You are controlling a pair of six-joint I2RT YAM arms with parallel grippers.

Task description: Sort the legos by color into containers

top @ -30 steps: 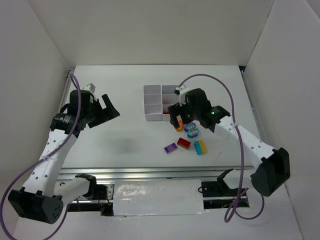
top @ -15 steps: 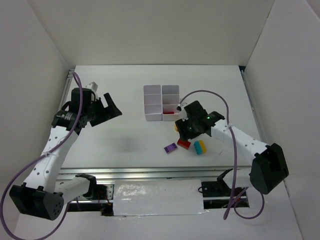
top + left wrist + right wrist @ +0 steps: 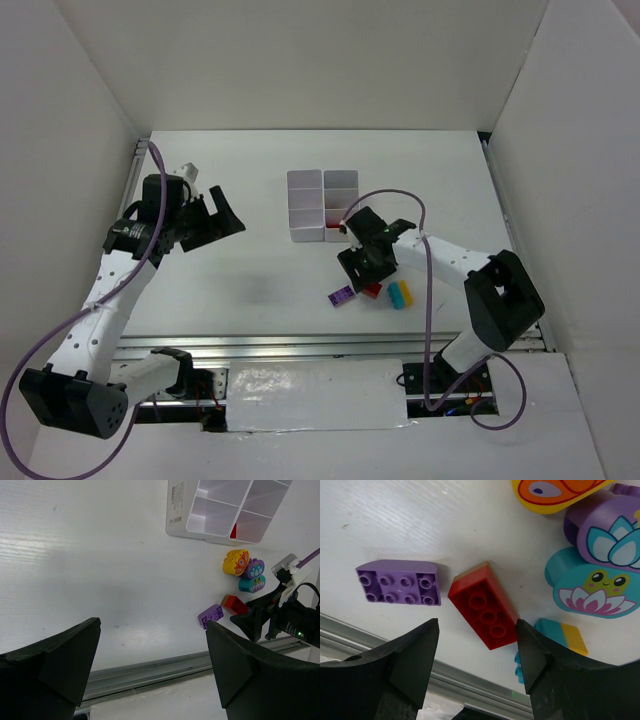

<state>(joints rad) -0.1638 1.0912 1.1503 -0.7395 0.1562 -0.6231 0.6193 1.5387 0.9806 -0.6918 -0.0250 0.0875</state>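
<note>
You will find no readable text here: the containers carry a small printed label on one wall, its print too small to make out.

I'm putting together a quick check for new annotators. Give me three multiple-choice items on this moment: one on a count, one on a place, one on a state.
1. How many compartments do the containers have? A four; B eight; C six.
2. Where does the right gripper hang? A over the containers; B over the red brick on the table, a finger on either side; C against the far wall.
3. How is the left gripper? A open, holding nothing; B shut on a brick; C out of view.

Answers:
1 C: the top view shows two columns by three rows.
2 B: the right wrist view shows the brick in the gap between the fingers.
3 A: the left wrist view shows its fingers wide apart with nothing between them.
</note>
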